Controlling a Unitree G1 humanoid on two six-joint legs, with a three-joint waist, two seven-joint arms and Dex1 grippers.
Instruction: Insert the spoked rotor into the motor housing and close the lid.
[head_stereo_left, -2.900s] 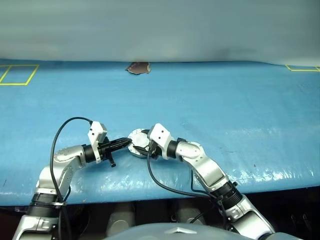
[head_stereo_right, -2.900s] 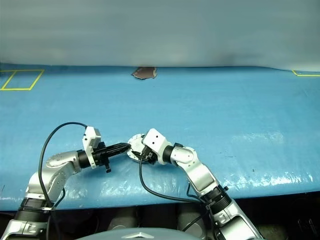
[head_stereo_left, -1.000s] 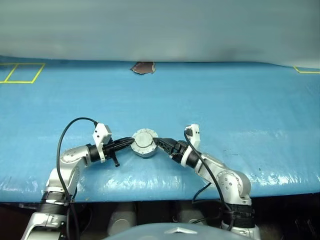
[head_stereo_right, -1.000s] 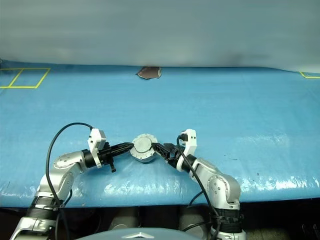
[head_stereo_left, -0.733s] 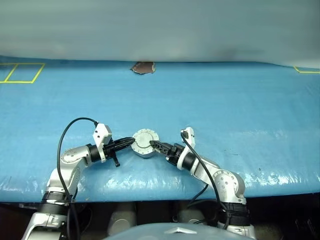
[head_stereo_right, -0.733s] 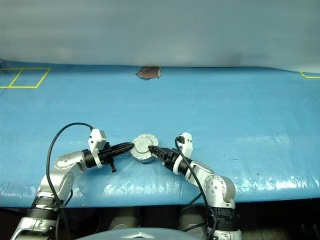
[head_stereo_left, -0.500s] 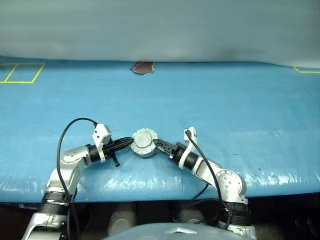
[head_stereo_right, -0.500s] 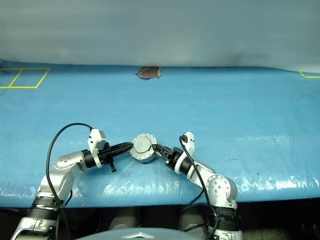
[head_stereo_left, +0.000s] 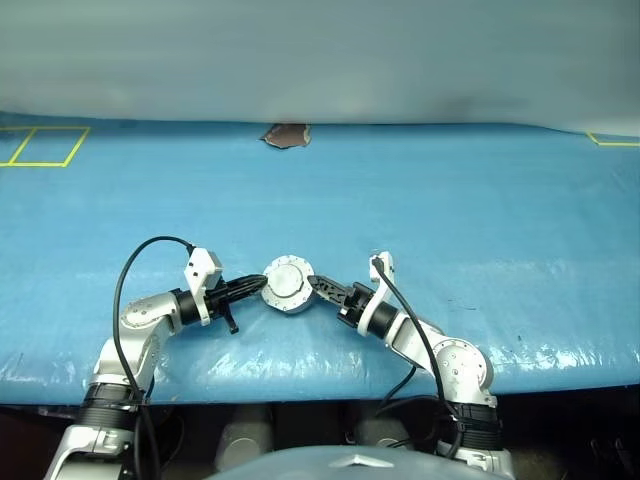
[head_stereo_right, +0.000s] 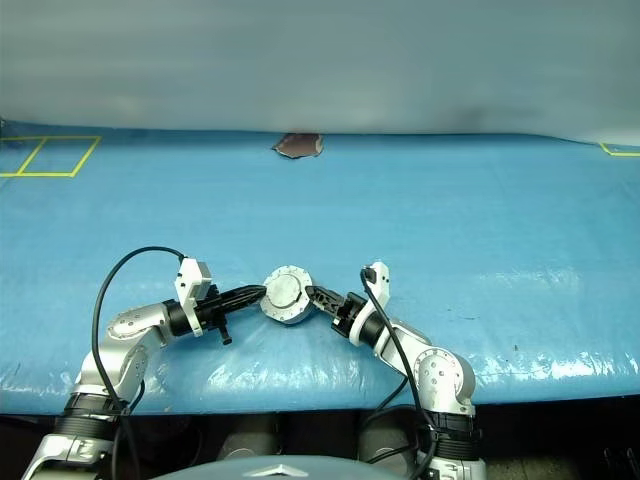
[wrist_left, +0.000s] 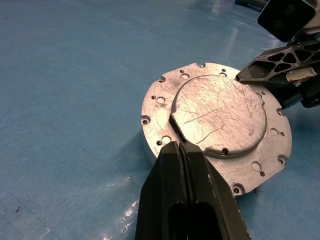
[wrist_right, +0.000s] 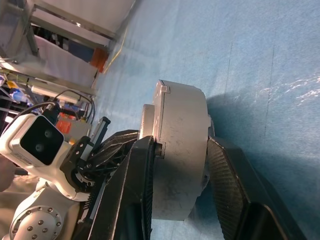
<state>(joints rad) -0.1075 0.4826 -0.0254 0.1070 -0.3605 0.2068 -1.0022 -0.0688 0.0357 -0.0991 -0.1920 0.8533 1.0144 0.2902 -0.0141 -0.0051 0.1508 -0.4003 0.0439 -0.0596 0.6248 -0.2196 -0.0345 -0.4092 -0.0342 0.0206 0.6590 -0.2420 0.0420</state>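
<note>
Your housing (head_stereo_left: 287, 289) sits flat on the blue table (head_stereo_left: 450, 200), near the front edge, between your two grippers. It's closed up: the lid (wrist_left: 220, 114) lies across its top, a scratched grey disc with small holes round the rim, so you can't see inside and the rotor can't be made out.

Your left gripper (wrist_left: 181, 150) comes in from the left with its fingers pressed together, nothing between them. The joined tips rest on the lid's top face, right at the step where the raised centre disc meets the outer ring.

Your right gripper (wrist_right: 176, 150) comes in from the other side, and its fingers are clamped on the housing. In the right wrist view one finger (wrist_right: 135, 175) lies against the top face and the other (wrist_right: 230, 175) against the underside, with the thick silver side wall between them. From the head camera the right fingertips meet the housing's right edge, straight across from the left tips.

Far back at the table's rear edge lies a small brown scrap (head_stereo_left: 285, 135), well apart from everything. Yellow tape squares (head_stereo_left: 40, 146) mark the far left corner.
</note>
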